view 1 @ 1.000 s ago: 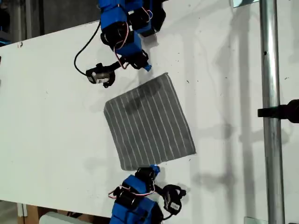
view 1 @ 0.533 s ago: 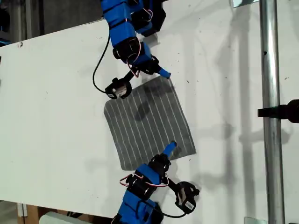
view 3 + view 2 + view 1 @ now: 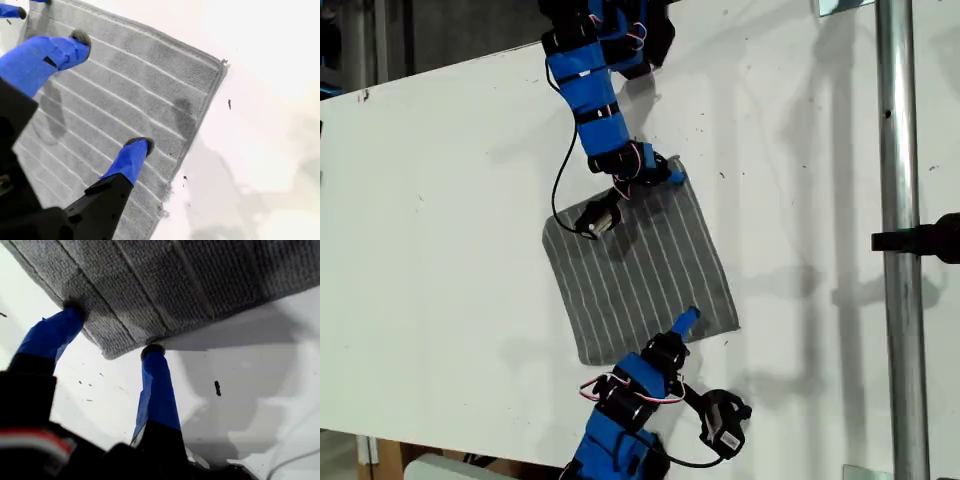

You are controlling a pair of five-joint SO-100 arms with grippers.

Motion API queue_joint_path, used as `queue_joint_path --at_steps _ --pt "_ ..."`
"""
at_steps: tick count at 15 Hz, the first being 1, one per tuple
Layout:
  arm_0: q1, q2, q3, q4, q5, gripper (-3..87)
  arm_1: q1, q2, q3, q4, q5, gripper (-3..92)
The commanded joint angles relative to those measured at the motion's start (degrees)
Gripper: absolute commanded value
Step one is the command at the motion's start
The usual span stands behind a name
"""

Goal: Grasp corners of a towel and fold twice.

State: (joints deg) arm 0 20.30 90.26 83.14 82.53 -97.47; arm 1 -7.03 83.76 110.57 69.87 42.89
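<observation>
— Where's the towel (image 3: pixel 640 265)?

— Flat on the white bench (image 3: pixel 440 200), about the middle of the exterior view, turned slightly askew, stripes showing.

— And the first hand (image 3: pixel 670 175)?

— It's at the far corner (image 3: pixel 107 352) on the exterior view's right. It's released: the two blue fingers (image 3: pixel 155 385) are spread, one on each side of that corner, tips against the cloth's edge. Nothing is pinched.

— The second hand (image 3: pixel 685 320)?

— It's over the near part of the towel, towards the exterior view's right and just inside the edge. It's released too, fingers wide apart above the stripes. I can't tell whether either tip presses on the cloth or is clear of it.

— Anything else?

— A metal pole (image 3: pixel 900 250) runs along the exterior view's right, well apart from the towel.
</observation>
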Motion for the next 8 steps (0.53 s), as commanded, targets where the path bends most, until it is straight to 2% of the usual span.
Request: queue_joint_path --at_steps 1,2,5,8 --pt "0.9 0.3 -1.2 0.4 -1.5 33.0 1.3 -1.4 -3.3 -1.9 -0.9 23.6" --pt "1.0 0.2 -1.4 0.4 -1.5 32.6 2.0 -2.7 -3.3 -2.6 -1.1 21.5" --pt "1.2 0.0 -1.7 1.2 -2.6 31.9 2.9 -4.2 -3.9 -4.3 -2.2 -0.2" --pt "0.7 -3.9 -5.1 2.8 -3.3 29.6 3.0 -4.8 -5.3 -4.0 -3.2 -0.2"
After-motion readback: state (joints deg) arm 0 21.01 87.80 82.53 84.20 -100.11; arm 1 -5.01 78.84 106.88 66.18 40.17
